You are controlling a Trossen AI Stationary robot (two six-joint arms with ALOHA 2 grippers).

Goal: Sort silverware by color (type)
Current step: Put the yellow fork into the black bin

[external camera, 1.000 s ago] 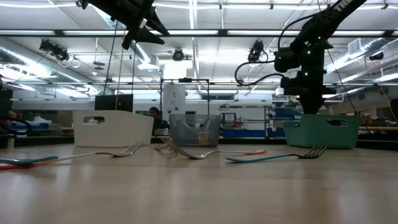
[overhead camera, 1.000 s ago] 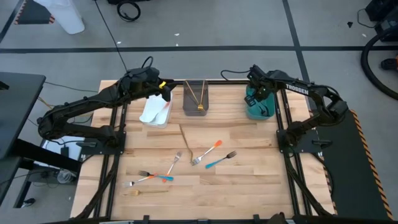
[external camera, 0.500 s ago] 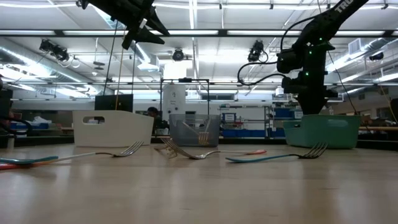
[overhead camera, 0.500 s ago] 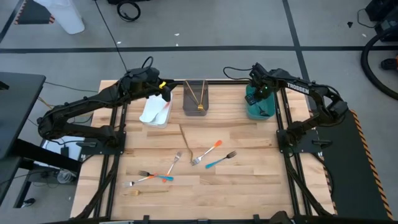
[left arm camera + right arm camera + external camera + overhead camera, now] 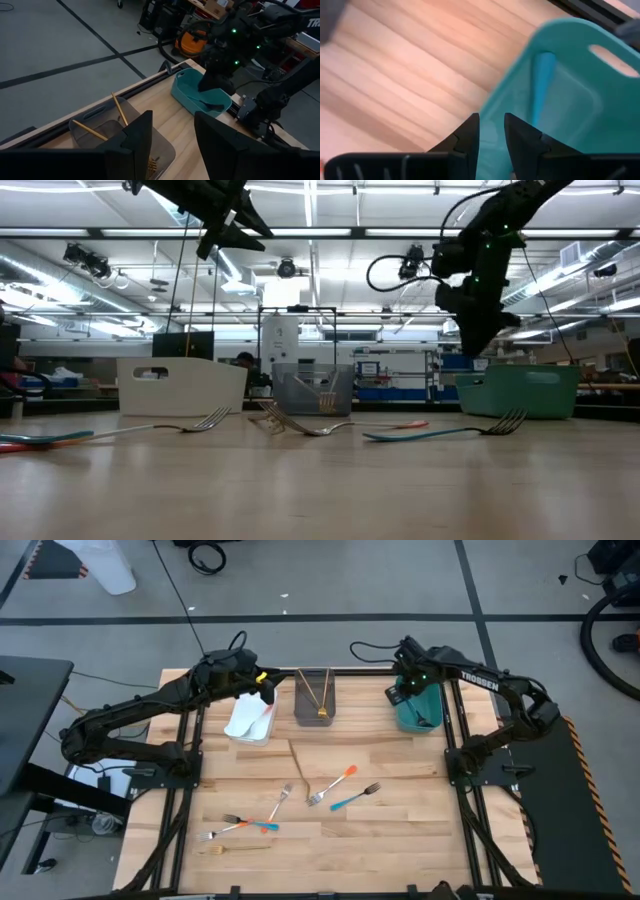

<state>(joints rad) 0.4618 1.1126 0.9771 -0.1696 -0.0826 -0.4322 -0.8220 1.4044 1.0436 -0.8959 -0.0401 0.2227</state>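
Two arms up at the bins, forks [image 5: 345, 788] loose below.
We see right gripper [image 5: 491, 131] slightly parted, empty, over teal bin [image 5: 418, 712]; left gripper [image 5: 172, 131] gaping above white bin [image 5: 250, 720].

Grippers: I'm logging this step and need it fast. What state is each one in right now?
Left gripper: open, empty, above the white bin.
Right gripper: open, empty, over the teal bin, which holds a blue utensil.
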